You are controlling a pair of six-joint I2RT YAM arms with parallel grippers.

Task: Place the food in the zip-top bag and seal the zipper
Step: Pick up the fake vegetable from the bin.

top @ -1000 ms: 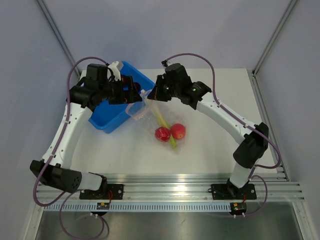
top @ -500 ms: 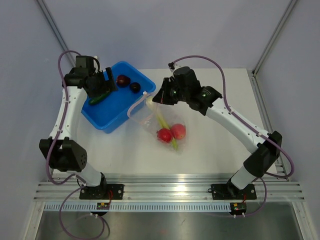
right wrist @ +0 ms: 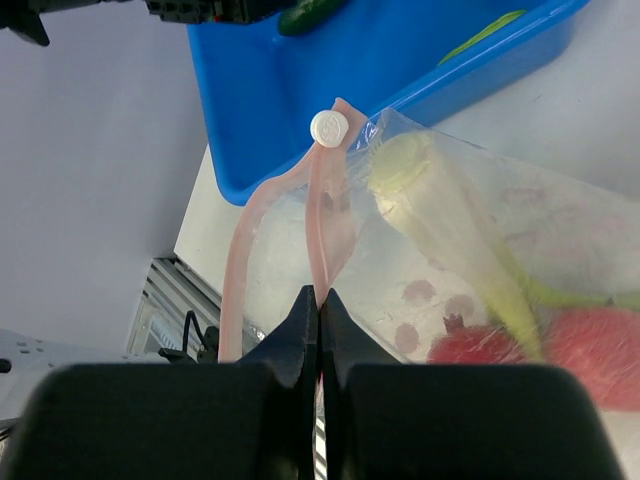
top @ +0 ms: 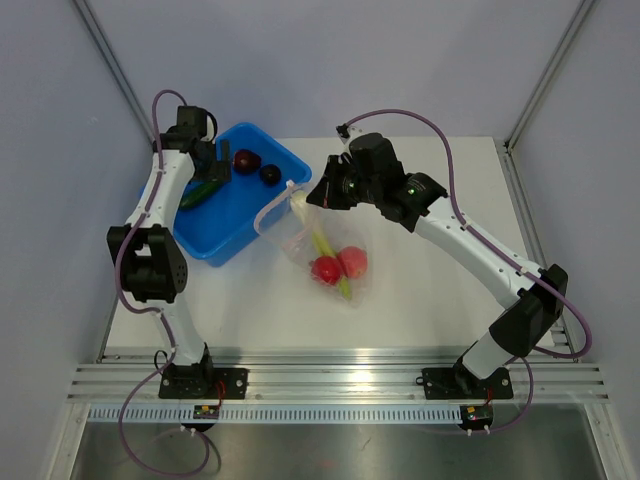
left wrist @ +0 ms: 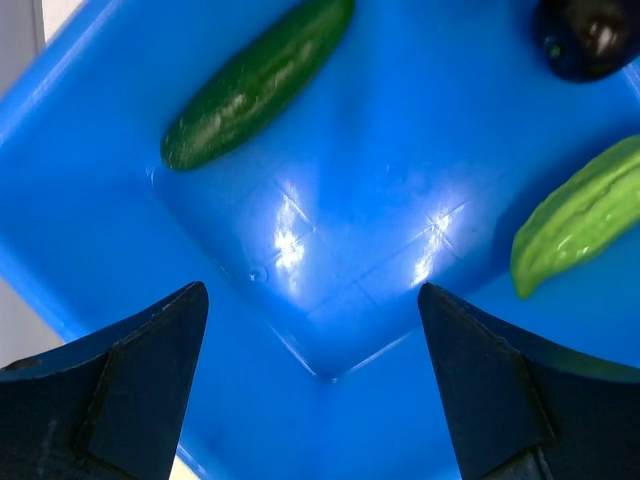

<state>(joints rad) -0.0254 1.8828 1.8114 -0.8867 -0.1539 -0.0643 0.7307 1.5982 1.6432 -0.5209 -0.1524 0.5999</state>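
- The blue bin (top: 228, 225) at the table's far left holds four pieces of toy food. There is one dark green cucumber (left wrist: 255, 85), one pale green bumpy piece (left wrist: 580, 215) and two dark maroon round pieces (top: 246, 160) (top: 270, 174).
- The zip-top bag (top: 300, 232) lies on the white table (top: 430, 280) just beside the bin, its mouth toward the bin. It is clear and crinkly, with faint pink dots.
- Inside the bag are three pieces: two red fruits (top: 325, 269) (top: 351, 261) side by side, and one pale yellow-green stalk (right wrist: 440, 215) running lengthwise between them.
- My right gripper (right wrist: 318, 298) is pinched tight on the pink zipper (right wrist: 322, 215) at the bag's mouth, just below its white slider (right wrist: 329, 126).
- My left gripper (left wrist: 310, 340) hangs over the bin's corner, fingers (left wrist: 130, 360) spread wide and holding nothing.
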